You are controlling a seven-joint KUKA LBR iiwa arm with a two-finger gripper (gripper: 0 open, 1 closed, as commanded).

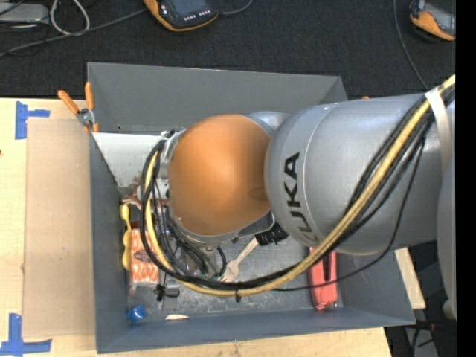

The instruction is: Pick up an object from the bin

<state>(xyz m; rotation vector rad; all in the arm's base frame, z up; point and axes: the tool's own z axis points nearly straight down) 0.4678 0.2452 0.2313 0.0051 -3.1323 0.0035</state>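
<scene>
My gripper's dark body [197, 257] shows below the orange cover, low over the left half of the bin floor. A pale wooden spoon-like stick [239, 259] lies slanted just to its right. To its left, against the left wall, lies an orange and yellow crinkled packet [138, 257]. A small blue ball [135, 315] rests in the front left corner. A small pale flat piece [176, 317] lies beside it, near the front wall.
A red oblong thing [323, 282] lies at the front right of the bin, partly under the arm. The arm and its cover hide the middle and right of the bin. Cables loop round the wrist close to the packet.
</scene>
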